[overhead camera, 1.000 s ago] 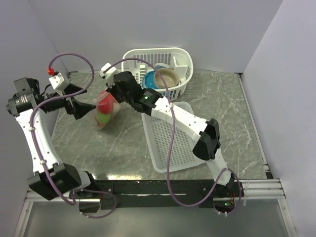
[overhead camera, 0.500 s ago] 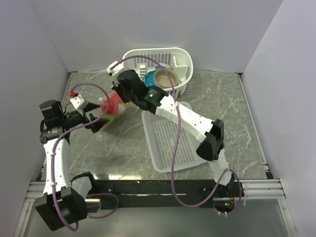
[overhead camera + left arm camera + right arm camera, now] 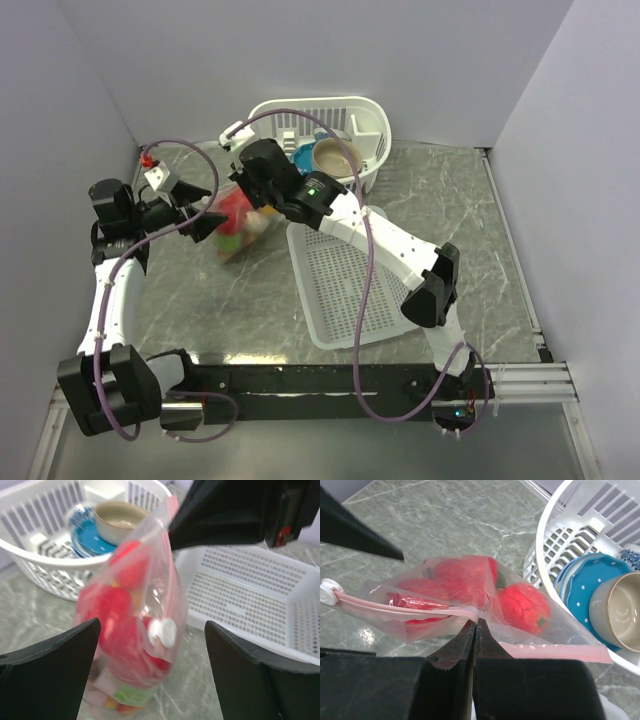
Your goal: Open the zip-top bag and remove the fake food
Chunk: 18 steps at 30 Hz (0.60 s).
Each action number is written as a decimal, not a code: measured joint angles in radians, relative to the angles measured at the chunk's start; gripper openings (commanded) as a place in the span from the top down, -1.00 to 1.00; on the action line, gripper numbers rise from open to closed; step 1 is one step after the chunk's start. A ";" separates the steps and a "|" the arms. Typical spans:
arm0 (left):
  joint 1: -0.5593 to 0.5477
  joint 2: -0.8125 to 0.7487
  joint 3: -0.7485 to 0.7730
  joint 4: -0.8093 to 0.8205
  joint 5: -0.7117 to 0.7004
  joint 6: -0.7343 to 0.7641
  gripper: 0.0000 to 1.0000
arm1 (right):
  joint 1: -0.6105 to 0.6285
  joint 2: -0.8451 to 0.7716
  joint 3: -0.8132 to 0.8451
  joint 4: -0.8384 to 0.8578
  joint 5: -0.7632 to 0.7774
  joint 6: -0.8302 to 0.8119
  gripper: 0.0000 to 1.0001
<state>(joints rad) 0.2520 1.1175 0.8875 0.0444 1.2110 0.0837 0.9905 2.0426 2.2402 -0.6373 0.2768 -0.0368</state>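
Note:
The clear zip-top bag hangs upright above the table, full of fake food: red pieces on top, green and orange at the bottom. My right gripper is shut on the bag's pink zip strip and holds it up; it shows in the top view. A white slider sits on the strip, also in the right wrist view. My left gripper is open, its fingers either side of the bag without touching it; it sits left of the bag in the top view.
A white basket at the back holds a tan bowl and blue bowl. A flat white mesh tray lies right of the bag. Walls close in on the left and back.
The left arm swung in and lowered to the bag's left side. The right gripper shifted the bag slightly right and tilted it.

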 measured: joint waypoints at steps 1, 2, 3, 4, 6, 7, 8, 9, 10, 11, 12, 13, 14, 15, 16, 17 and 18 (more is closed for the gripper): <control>-0.003 0.000 0.000 -0.034 0.005 0.019 -0.81 | 0.000 -0.002 0.000 -0.003 0.004 0.000 1.00; -0.005 -0.001 0.001 -0.063 0.007 0.041 -0.80 | 0.000 -0.004 0.000 -0.005 0.008 0.000 1.00; -0.005 -0.006 0.002 -0.103 0.009 0.070 -0.79 | 0.000 -0.005 0.000 -0.007 0.013 -0.001 1.00; -0.005 -0.012 0.001 -0.146 0.011 0.105 -0.72 | 0.000 -0.006 0.000 -0.007 0.016 -0.001 1.00; -0.005 -0.027 0.001 -0.209 0.010 0.150 -0.50 | 0.000 -0.010 -0.001 -0.008 0.019 0.000 1.00; -0.005 -0.034 0.001 -0.224 0.010 0.163 -0.01 | 0.000 -0.013 -0.002 -0.008 0.019 0.000 1.00; -0.005 -0.043 0.001 -0.235 0.010 0.170 0.35 | 0.000 -0.014 -0.002 -0.008 0.019 0.000 1.00; -0.005 -0.049 0.004 -0.246 0.010 0.173 0.72 | 0.000 -0.017 -0.002 -0.008 0.019 0.002 1.00; -0.005 -0.051 0.011 -0.253 0.010 0.179 0.98 | 0.000 -0.021 -0.005 -0.006 0.019 0.003 1.00; -0.005 -0.050 0.019 -0.254 0.011 0.180 0.98 | 0.000 -0.027 -0.012 -0.006 0.019 0.005 1.00; -0.005 -0.042 0.041 -0.271 0.014 0.197 0.98 | 0.000 -0.039 -0.027 -0.004 0.019 0.007 1.00; -0.005 -0.027 0.067 -0.292 0.017 0.209 0.98 | 0.000 -0.053 -0.048 0.003 0.019 0.010 1.00; -0.005 -0.012 0.092 -0.308 0.022 0.217 0.98 | 0.000 -0.064 -0.060 0.004 0.020 0.011 1.00; -0.005 0.008 0.122 -0.330 0.027 0.228 0.98 | 0.000 -0.076 -0.075 0.008 0.019 0.014 1.00; -0.005 0.032 0.151 -0.350 0.034 0.238 0.98 | 0.000 -0.090 -0.090 0.010 0.018 0.017 1.00; -0.005 0.051 0.174 -0.364 0.042 0.244 0.98 | 0.000 -0.098 -0.100 0.010 0.018 0.018 1.00; -0.005 0.068 0.188 -0.372 0.047 0.247 0.99 | 0.000 -0.107 -0.111 0.010 0.016 0.019 1.00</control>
<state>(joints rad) 0.2474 1.1851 1.0752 -0.3279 1.2579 0.3309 0.9905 1.9358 2.1288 -0.6277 0.2932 -0.0174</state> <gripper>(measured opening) 0.021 0.010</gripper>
